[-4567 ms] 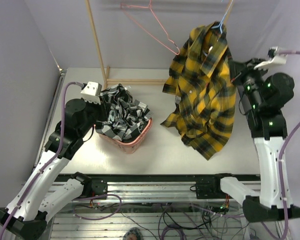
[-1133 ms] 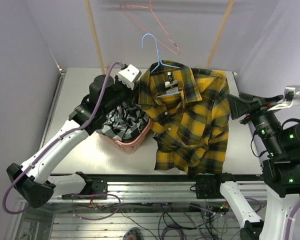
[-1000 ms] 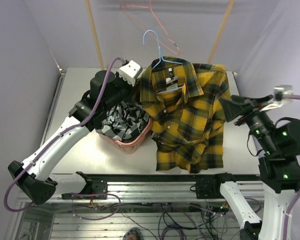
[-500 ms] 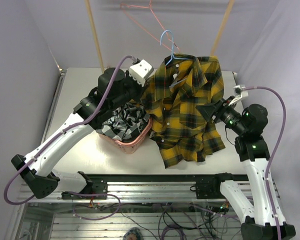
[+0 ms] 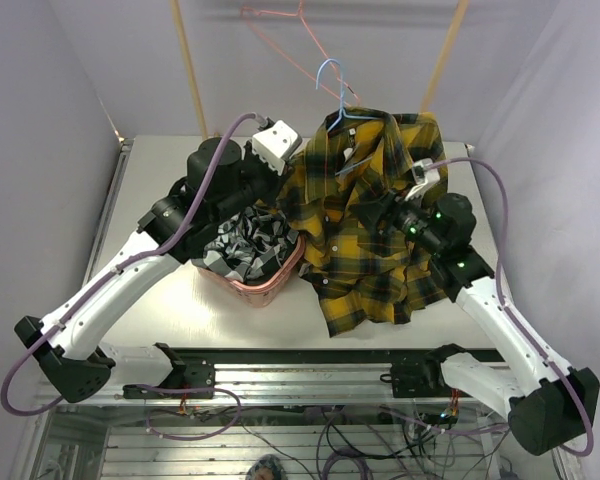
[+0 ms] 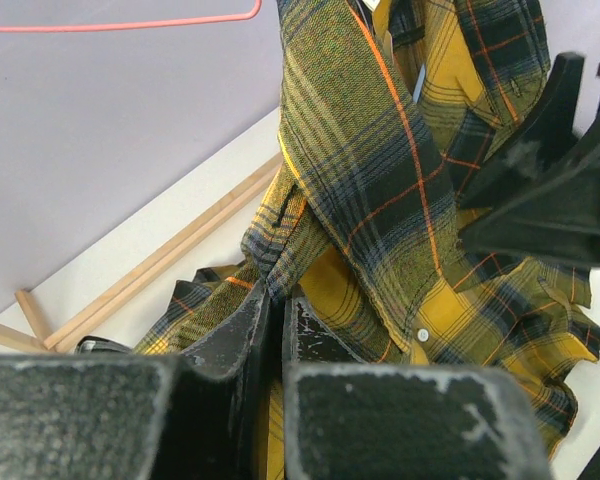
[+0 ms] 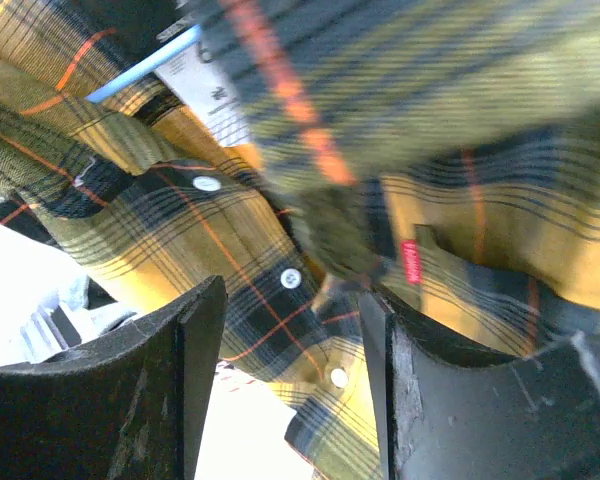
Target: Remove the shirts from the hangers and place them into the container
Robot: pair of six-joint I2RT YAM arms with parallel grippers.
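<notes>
Pink plastic forms the container (image 5: 265, 287), which stands on the table (image 5: 230, 325) left of centre with the black-and-white check shirt (image 5: 242, 240) bundled inside it; above its far rim the left gripper (image 6: 275, 300) is clenched on a fold of the yellow-and-black plaid shirt (image 5: 375, 260), pinching the cloth at its left edge; up behind, the pink hanger (image 5: 302, 45) hangs bare between the 2 wooden rack poles (image 5: 192, 80); just right of it the light blue hanger (image 5: 332, 82) sits inside the yellow shirt's collar, its hook standing above the cloth; that shirt droops from the collar down to the table, just beside the container and outside it; at the right, the right gripper (image 7: 292, 300) has its 2 jaws apart, released, with the buttoned shirt front showing in the gap.
</notes>
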